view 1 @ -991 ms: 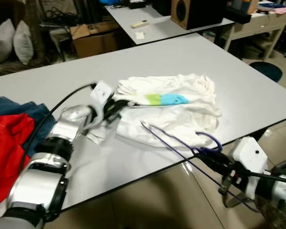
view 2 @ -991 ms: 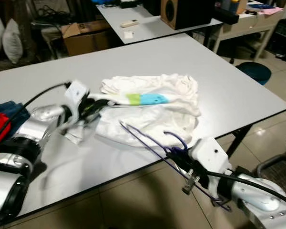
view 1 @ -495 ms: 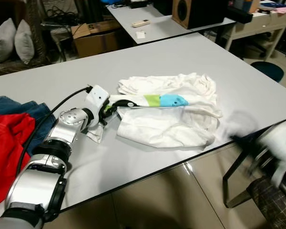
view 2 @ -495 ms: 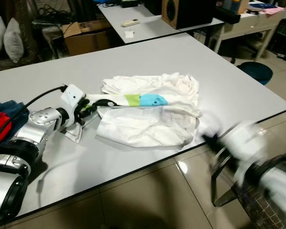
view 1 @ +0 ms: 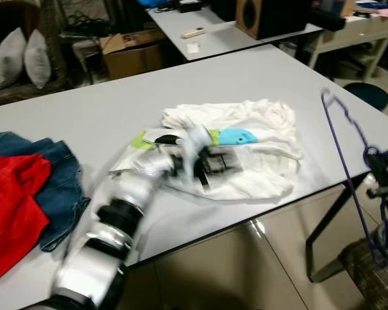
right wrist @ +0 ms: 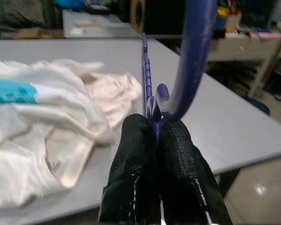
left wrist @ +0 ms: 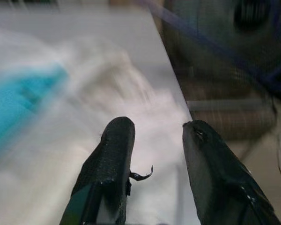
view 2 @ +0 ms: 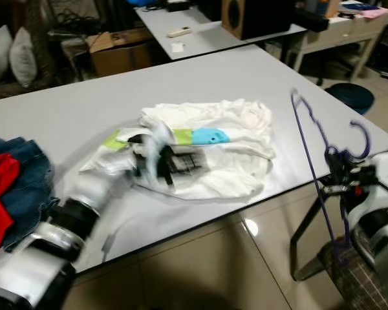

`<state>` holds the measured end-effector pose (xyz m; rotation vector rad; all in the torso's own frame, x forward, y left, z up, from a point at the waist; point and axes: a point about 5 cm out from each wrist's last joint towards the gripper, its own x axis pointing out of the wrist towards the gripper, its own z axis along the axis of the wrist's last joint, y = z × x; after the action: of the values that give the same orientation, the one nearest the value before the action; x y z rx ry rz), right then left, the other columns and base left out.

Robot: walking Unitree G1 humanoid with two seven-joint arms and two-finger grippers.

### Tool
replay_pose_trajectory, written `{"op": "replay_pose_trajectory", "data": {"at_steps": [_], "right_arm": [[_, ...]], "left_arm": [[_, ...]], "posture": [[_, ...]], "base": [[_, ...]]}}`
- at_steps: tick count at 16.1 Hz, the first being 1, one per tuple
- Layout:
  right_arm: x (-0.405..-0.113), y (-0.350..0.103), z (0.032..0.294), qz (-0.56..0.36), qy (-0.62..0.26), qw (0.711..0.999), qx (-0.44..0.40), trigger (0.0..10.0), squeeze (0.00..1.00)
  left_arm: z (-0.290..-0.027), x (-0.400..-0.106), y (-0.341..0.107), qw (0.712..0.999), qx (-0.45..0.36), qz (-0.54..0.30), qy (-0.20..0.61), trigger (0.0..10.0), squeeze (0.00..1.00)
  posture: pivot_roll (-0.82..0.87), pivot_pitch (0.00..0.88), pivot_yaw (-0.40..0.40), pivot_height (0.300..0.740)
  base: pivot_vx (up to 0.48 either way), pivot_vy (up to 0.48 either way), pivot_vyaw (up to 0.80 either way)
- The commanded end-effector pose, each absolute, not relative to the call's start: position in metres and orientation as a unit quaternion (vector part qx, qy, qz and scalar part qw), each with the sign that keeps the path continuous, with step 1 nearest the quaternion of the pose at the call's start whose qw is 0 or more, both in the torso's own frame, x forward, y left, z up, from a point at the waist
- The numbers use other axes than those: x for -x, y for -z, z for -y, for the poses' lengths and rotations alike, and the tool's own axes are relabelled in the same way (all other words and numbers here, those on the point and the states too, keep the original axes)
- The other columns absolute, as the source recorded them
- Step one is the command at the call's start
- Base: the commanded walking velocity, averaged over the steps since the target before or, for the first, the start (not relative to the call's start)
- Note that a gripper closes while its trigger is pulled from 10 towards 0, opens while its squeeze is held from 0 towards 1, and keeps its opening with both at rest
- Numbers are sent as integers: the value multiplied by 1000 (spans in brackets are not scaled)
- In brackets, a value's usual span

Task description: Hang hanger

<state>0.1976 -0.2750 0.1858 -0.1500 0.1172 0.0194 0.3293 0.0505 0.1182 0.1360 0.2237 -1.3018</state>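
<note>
Right wrist view shows the right gripper closed tightly on the purple hanger, held upright in the air beside the grey table. The left gripper, fingers apart, is over the white shirt.

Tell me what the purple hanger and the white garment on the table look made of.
The hanger looks like molded purple plastic: slim, notched and shiny in the right gripper, with a thick hook. The white garment looks like soft matte cloth, probably cotton knit: it folds and wrinkles limply.
</note>
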Motion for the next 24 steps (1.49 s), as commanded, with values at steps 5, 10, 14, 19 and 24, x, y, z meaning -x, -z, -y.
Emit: {"op": "replay_pose_trajectory", "data": {"at_steps": [5,10,14,19,24], "right_arm": [[-195,-183,261,-64,-24,995,74,10000,0],[-197,-176,254,-69,-36,995,65,10000,0],[-201,-174,249,-70,-51,994,64,10000,0],[-206,-174,241,-64,-67,994,65,10000,0],[-204,-172,233,-59,-62,994,62,10000,0]], "left_arm": [[-94,-326,-72,797,-174,-219,535,10000,0],[-189,-327,-83,792,-218,-291,491,10000,0],[-235,-338,-114,844,-220,-260,415,10000,0],[-150,-336,-131,828,-84,-154,533,10000,0],[-127,-327,-116,814,-102,-187,541,10000,1000]], "posture": [[-173,0,107,740],[-148,0,100,740],[-130,0,84,740],[-120,0,90,740],[-117,0,140,740]], "base": [[0,0,0],[0,0,0],[0,0,0],[0,0,0],[0,0,0]]}}
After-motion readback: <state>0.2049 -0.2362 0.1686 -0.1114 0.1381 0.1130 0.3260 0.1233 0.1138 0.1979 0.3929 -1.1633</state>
